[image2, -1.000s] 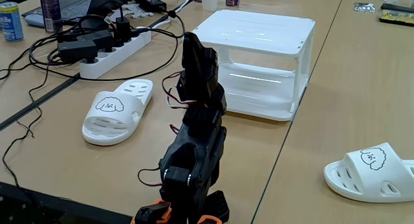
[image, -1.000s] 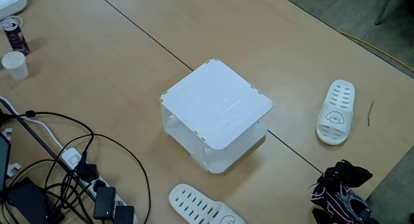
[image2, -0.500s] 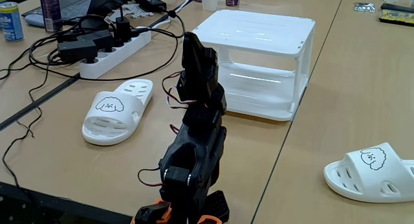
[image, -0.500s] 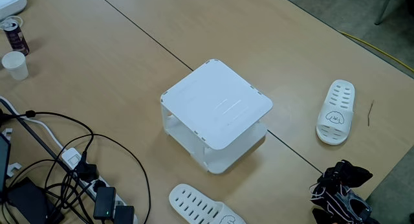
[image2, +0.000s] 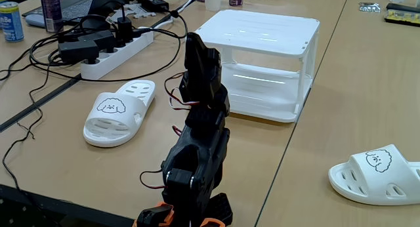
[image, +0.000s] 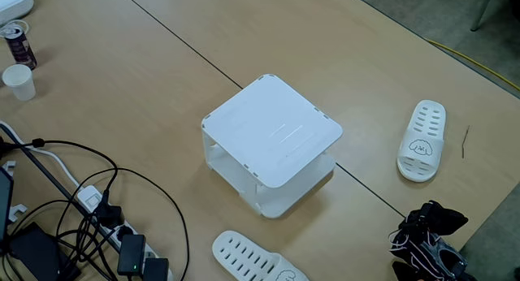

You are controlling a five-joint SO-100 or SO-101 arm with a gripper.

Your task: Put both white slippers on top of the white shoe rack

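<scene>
The white shoe rack (image: 272,131) stands in the middle of the table with nothing on its flat top (image2: 259,30). One white slipper (image: 421,140) lies on the table to the rack's right in a fixed view; it appears low at the right edge (image2: 380,171) in the other. The second white slipper (image: 256,261) lies in front of the rack, on the left (image2: 118,112) near the power strip. My black arm is folded up between the two slippers. Its gripper (image2: 195,46) points up, looks shut and holds nothing. From above the gripper (image: 431,220) is a dark mass.
A power strip (image2: 115,50) and tangled black cables (image: 89,208) lie left of the rack. A paper cup (image: 18,80) and a can (image: 18,44) stand at the far left. The table's edge (image: 487,224) runs close behind the arm's base.
</scene>
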